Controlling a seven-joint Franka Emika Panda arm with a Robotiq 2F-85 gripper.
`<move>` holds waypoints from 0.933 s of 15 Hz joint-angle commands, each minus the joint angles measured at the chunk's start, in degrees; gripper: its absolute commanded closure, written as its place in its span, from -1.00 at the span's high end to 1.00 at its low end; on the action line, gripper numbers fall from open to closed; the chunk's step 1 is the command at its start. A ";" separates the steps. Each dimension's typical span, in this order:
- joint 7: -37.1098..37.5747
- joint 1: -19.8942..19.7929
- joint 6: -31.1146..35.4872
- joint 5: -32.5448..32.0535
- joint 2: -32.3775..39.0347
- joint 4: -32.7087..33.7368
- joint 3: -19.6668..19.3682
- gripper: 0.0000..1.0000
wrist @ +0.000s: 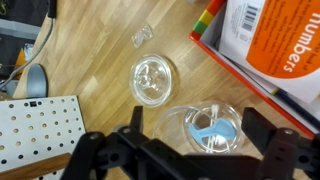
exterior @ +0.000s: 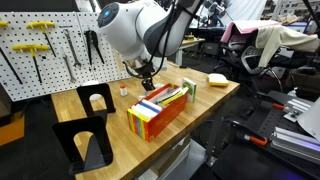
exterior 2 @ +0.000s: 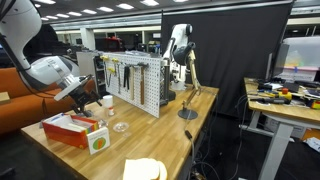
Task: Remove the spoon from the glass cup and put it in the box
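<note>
In the wrist view a clear glass cup (wrist: 226, 112) stands on the wooden table with a light blue spoon (wrist: 205, 131) lying inside it. My gripper (wrist: 200, 122) is open, tilted towards the cup, with one dark finger on each side of it and nothing held. The multicoloured box (wrist: 268, 50) lies just beyond the cup, its orange and white face showing. In both exterior views the gripper (exterior: 147, 83) (exterior 2: 88, 98) hangs low next to the long box (exterior: 160, 110) (exterior 2: 72, 128). The cup is near the gripper there.
A second clear glass dish (wrist: 155, 78) and a small clear piece (wrist: 142, 36) lie near the cup. A white pegboard (wrist: 40, 130) (exterior: 45, 45) stands along the table's edge. A flat yellow sponge (exterior: 217, 79) (exterior 2: 145, 170) lies apart. Black stands (exterior: 88, 140) sit at one end.
</note>
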 commanded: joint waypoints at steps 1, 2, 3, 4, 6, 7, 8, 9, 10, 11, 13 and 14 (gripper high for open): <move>-1.00 0.51 -1.80 -1.59 1.14 1.73 0.37 1.00; -0.87 0.67 -2.00 -1.70 1.41 2.00 0.43 1.00; -0.67 0.96 -2.27 -1.75 1.69 2.26 0.47 0.97; -0.64 1.17 -2.43 -1.86 2.05 2.55 0.45 0.77; -0.49 1.65 -3.08 -1.88 2.62 2.99 0.43 0.35; -0.65 1.74 -3.47 -1.55 2.83 3.22 0.54 0.17; -0.62 1.83 -3.64 -1.64 3.05 3.46 0.50 0.06; -0.65 1.91 -3.96 -1.68 3.29 3.73 0.49 -0.06; -0.67 1.96 -4.28 -1.68 3.41 3.91 0.51 -0.22; -0.68 1.97 -4.53 -1.52 3.52 4.13 0.58 -0.34; -0.74 1.88 -4.71 -1.42 3.63 4.29 0.61 -0.61; -0.78 1.83 -4.87 -1.23 3.74 4.39 0.65 -0.78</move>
